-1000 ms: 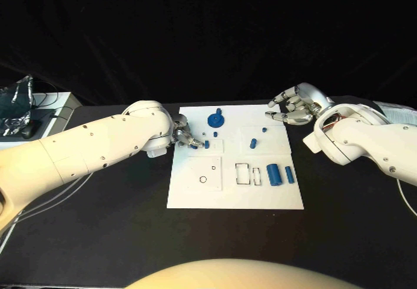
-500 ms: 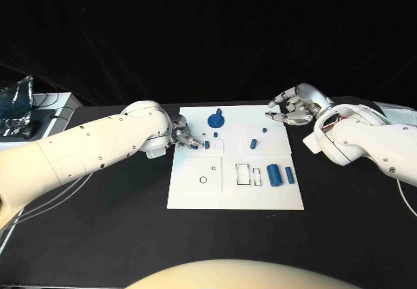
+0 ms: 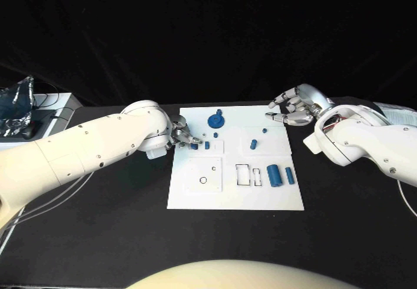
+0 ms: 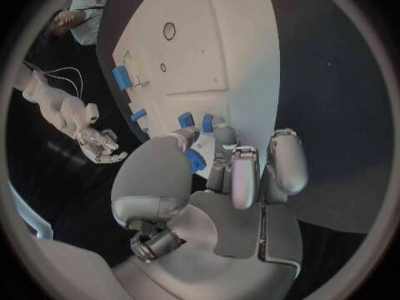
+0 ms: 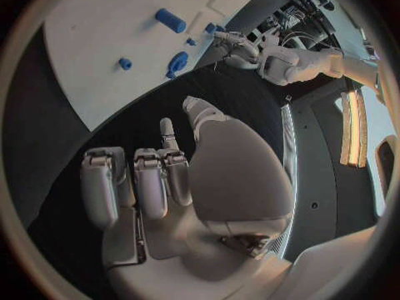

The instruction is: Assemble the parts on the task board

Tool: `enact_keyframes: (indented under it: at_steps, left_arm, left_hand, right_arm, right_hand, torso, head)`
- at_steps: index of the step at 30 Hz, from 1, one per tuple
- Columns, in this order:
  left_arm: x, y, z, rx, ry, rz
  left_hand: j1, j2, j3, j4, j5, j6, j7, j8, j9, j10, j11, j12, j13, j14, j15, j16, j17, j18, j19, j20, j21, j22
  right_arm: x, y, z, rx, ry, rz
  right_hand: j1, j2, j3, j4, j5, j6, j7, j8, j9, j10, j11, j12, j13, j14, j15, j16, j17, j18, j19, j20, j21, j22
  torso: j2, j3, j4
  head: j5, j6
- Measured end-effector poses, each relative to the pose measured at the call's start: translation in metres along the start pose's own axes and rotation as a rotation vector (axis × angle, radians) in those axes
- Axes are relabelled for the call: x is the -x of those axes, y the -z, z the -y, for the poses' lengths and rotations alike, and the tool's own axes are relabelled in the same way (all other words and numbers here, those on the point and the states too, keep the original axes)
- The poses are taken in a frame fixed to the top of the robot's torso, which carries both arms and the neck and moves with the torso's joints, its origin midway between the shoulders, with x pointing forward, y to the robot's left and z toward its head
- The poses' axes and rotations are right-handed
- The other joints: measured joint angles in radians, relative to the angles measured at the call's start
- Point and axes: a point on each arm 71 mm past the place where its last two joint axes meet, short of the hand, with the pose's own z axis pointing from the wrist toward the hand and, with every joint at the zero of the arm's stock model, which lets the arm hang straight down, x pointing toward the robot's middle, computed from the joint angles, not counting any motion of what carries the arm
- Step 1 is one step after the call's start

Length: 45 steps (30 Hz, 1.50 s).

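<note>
Head view first: the board (image 3: 234, 192) sits in the middle of the black table (image 3: 104, 241). My left hand (image 3: 185, 136) is down at the board's left edge, fingers bunched over a small blue part (image 3: 196, 144), with another little peg (image 3: 208, 144) standing just beside it. From up here I can't tell whether I actually have the part. My right hand (image 3: 295, 105) hangs off the board's far right corner, fingers curled in, nothing in it. On the board there's a round blue disc piece (image 3: 216, 120) near the far edge, a tiny nub (image 3: 264, 129), a short peg (image 3: 253, 143) around the middle, and a fat cylinder (image 3: 275, 174) with a thinner bar (image 3: 289, 174) next to it on the right side.

Left wrist view: here it's clearer. My thumb and a fingertip (image 4: 223, 135) are apart near the blue part (image 4: 196, 161) right at the board's edge (image 4: 250, 60). Two more blue pegs (image 4: 186, 119) sit just past my fingers.

Right wrist view: my right hand (image 5: 179, 180) is over bare table, fingers (image 5: 150, 180) folded toward the palm and holding nothing. The board (image 5: 109, 40) is well off from it, with the cylinder (image 5: 170, 21) and the disc piece (image 5: 177, 63) on it.
</note>
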Motion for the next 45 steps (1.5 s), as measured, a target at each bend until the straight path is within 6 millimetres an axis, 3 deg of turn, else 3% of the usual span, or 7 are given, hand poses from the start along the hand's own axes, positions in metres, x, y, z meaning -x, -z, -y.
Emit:
enact_keyframes:
  at_steps: [5, 12, 16, 25, 37, 45]
  left_arm:
    - [0.0001, 0.0002, -0.0001, -0.001, 0.006, -0.002]
    - [-0.0004, 0.0007, 0.001, -0.005, 0.011, -0.003]
    - [-0.0008, 0.0007, 0.0013, -0.007, 0.015, -0.002]
    - [-0.0011, 0.0007, 0.0012, -0.007, 0.018, -0.001]
    - [-0.0018, 0.0003, 0.0013, -0.008, 0.02, 0.003]
    - [-0.0023, 0.0001, 0.0022, -0.01, 0.016, 0.012]
  left_hand:
    - [0.006, 0.041, 0.052, 0.001, 0.0, -0.002, 0.005, 0.0, -0.01, -0.002, 0.002, 0.003, -0.003, 0.003, 0.003, 0.0, 0.0, 0.0, -0.002, 0.002, 0.0, 0.0]
    - [-0.012, 0.062, 0.207, 0.001, 0.0, -0.011, 0.014, 0.001, -0.023, -0.004, 0.004, 0.008, -0.005, 0.003, 0.004, 0.0, 0.0, 0.0, -0.003, 0.004, -0.004, 0.0]
    - [-0.033, 0.052, 0.269, 0.001, 0.0, -0.016, 0.019, 0.017, -0.025, -0.004, 0.004, 0.012, -0.005, 0.003, 0.004, 0.0, 0.0, 0.0, 0.0, 0.007, -0.004, 0.001]
    - [-0.049, 0.044, 0.312, -0.001, 0.0, -0.02, 0.016, 0.024, -0.027, -0.004, 0.004, 0.012, -0.007, 0.003, 0.004, 0.0, 0.0, 0.0, 0.0, 0.007, -0.004, 0.001]
    - [-0.031, 0.02, 0.524, -0.017, -0.001, -0.029, 0.013, 0.064, -0.024, -0.004, 0.004, 0.015, -0.01, 0.003, 0.004, 0.0, 0.0, 0.0, 0.0, 0.007, -0.004, 0.002]
    - [-0.026, 0.025, 0.567, -0.027, -0.006, -0.029, 0.013, 0.075, -0.019, -0.003, 0.004, 0.015, -0.011, 0.003, 0.004, 0.0, 0.0, 0.0, 0.0, 0.007, -0.004, 0.004]
  right_arm:
    - [0.0, 0.0, 0.0001, 0.0, 0.0, 0.0]
    - [-0.0003, 0.0, 0.0004, -0.001, 0.0, -0.001]
    - [-0.0006, 0.0, 0.0005, -0.001, 0.0, -0.001]
    - [-0.0008, 0.0002, 0.0007, -0.001, 0.002, -0.002]
    - [-0.0008, 0.0003, 0.0009, -0.001, 0.003, -0.002]
    - [-0.0008, 0.0004, 0.0011, -0.001, 0.004, -0.003]
  right_hand:
    - [0.0, 0.0, 0.0, 0.0, 0.0, 0.0, 0.0, 0.0, 0.0, 0.0, 0.0, 0.0, 0.0, 0.0, 0.0, 0.0, 0.0, 0.0, 0.0, 0.0, 0.0, 0.0]
    - [0.0, 0.0, 0.0, 0.0, 0.0, 0.0, 0.0, 0.0, 0.0, 0.0, 0.0, 0.0, 0.0, 0.0, 0.0, 0.0, 0.0, 0.0, 0.0, 0.0, 0.0, 0.001]
    - [0.0, 0.0, 0.0, 0.0, 0.0, 0.0, 0.0, 0.0, 0.0, 0.0, 0.0, 0.0, 0.0, 0.0, 0.0, 0.0, 0.0, 0.0, 0.0, 0.0, 0.0, 0.001]
    - [0.0, 0.0, 0.0, 0.0, 0.0, 0.0, 0.0, 0.0, 0.0, 0.0, 0.0, 0.0, 0.0, 0.0, 0.0, 0.0, 0.0, 0.0, 0.0, 0.0, 0.0, 0.001]
    - [0.0, 0.0, -0.002, 0.007, 0.0, -0.004, -0.004, 0.0, 0.007, 0.0, 0.0, 0.0, 0.0, 0.0, 0.0, 0.0, 0.0, 0.0, 0.0, 0.0, -0.006, 0.001]
    - [0.0, 0.0, -0.002, 0.007, 0.0, -0.004, -0.004, 0.0, 0.006, 0.0, 0.0, 0.0, 0.001, 0.0, 0.0, 0.0, 0.0, 0.0, 0.0, 0.0, -0.006, 0.0]
  torso:
    - [0.001, 0.0, -0.0004]
    - [0.001, -0.0005, -0.0002]
    - [0.001, -0.0004, -0.0001]
    - [0.001, 0.0001, 0.0001]
    - [0.0, 0.0002, -0.0004]
    - [0.0, 0.0003, -0.001]
  head:
    - [-0.001, 0.0]
    - [-0.002, 0.0]
    - [-0.002, -0.001]
    - [-0.002, -0.001]
    - [0.0, 0.001]
    - [0.0, 0.002]
